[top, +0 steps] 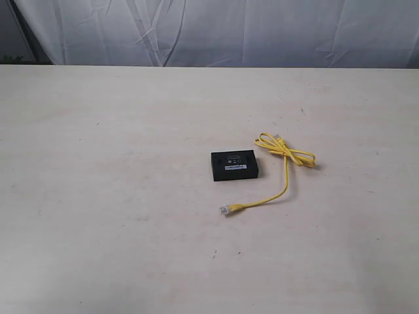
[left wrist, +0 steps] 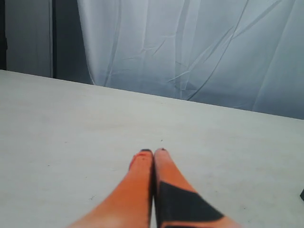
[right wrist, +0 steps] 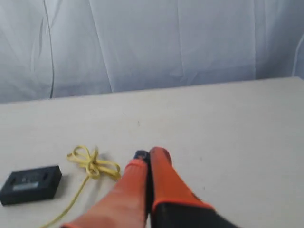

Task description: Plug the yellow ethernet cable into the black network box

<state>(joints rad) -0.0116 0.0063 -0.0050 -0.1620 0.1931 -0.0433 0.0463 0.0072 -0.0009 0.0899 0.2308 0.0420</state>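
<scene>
The black network box (top: 234,165) lies flat near the table's middle, its white label strip facing up; the right wrist view shows the black network box (right wrist: 31,184) too. The yellow ethernet cable (top: 286,171) lies just right of it, knotted at the far end, with a clear plug (top: 226,210) lying loose in front of the box. Its knot (right wrist: 92,163) shows in the right wrist view. My right gripper (right wrist: 151,154) is shut and empty, hovering apart from the knot. My left gripper (left wrist: 153,151) is shut over bare table, holding nothing. Neither arm shows in the exterior view.
The pale table (top: 105,196) stretches wide on all sides of the box and cable. A wrinkled white curtain (top: 229,29) hangs behind the far edge.
</scene>
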